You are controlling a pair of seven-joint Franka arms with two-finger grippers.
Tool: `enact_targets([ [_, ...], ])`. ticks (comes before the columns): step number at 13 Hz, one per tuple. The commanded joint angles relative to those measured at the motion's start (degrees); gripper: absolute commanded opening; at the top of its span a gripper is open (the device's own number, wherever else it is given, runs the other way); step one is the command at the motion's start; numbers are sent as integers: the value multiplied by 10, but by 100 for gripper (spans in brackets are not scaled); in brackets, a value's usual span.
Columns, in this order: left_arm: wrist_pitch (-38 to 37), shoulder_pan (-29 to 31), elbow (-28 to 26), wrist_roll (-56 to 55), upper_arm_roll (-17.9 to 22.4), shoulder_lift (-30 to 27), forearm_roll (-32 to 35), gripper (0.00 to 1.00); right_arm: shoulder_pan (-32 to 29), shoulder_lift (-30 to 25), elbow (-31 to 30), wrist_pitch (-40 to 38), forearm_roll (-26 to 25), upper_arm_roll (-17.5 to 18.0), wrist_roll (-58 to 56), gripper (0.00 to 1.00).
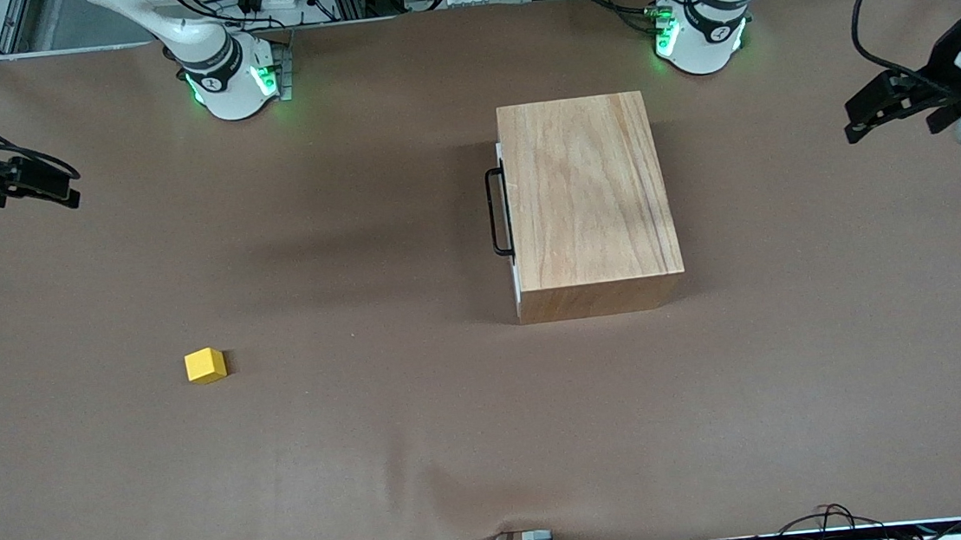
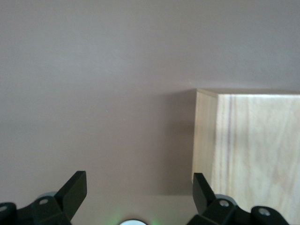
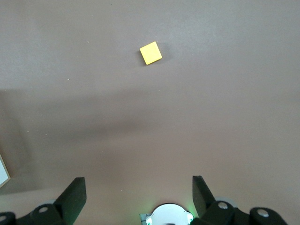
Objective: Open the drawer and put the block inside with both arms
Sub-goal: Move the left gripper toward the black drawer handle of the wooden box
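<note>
The light-wood box (image 1: 586, 200) stands on the table near the left arm's base. Its drawer is shut, with only the thin white front panel (image 1: 513, 277) and the black wire handle (image 1: 497, 213) showing, facing the right arm's end. The yellow block (image 1: 206, 364) lies alone on the table, nearer the front camera and toward the right arm's end; it also shows in the right wrist view (image 3: 151, 52). My left gripper (image 1: 854, 121) hangs open and empty at the left arm's end of the table, beside the box (image 2: 253, 150). My right gripper (image 1: 72, 189) hangs open and empty at the right arm's end.
Brown paper (image 1: 496, 443) covers the whole table. Both green-lit arm bases (image 1: 234, 83) (image 1: 699, 38) stand at the table's edge farthest from the front camera. Cables (image 1: 824, 523) lie along the edge nearest the front camera.
</note>
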Motion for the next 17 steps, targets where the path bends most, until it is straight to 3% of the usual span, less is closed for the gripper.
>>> enact_targets([
  [1, -31, -24, 58, -7, -22, 47, -15, 100, 1, -6, -3, -4, 9, -1, -3, 100],
  [3, -31, -79, 63, -38, -24, 67, -13, 100, 1, -6, -4, -6, 9, -1, -3, 100],
  [7, -13, -224, 119, -248, -15, 157, -8, 100, 1, -5, -4, -5, 9, -1, -3, 100],
  [11, 93, -335, 126, -388, -17, 217, -9, 100, 0, -4, -4, -5, 9, -1, -3, 100],
  [14, 160, -400, 127, -435, -14, 264, -3, 100, 0, -4, -4, -4, 9, -1, -3, 100],
  [16, 183, -472, 128, -464, 28, 292, 26, 100, 0, -4, -4, -4, 9, -1, -3, 100],
  [17, 183, -521, 137, -475, 75, 307, 27, 100, 1, -4, -4, -4, 9, -1, -3, 100],
])
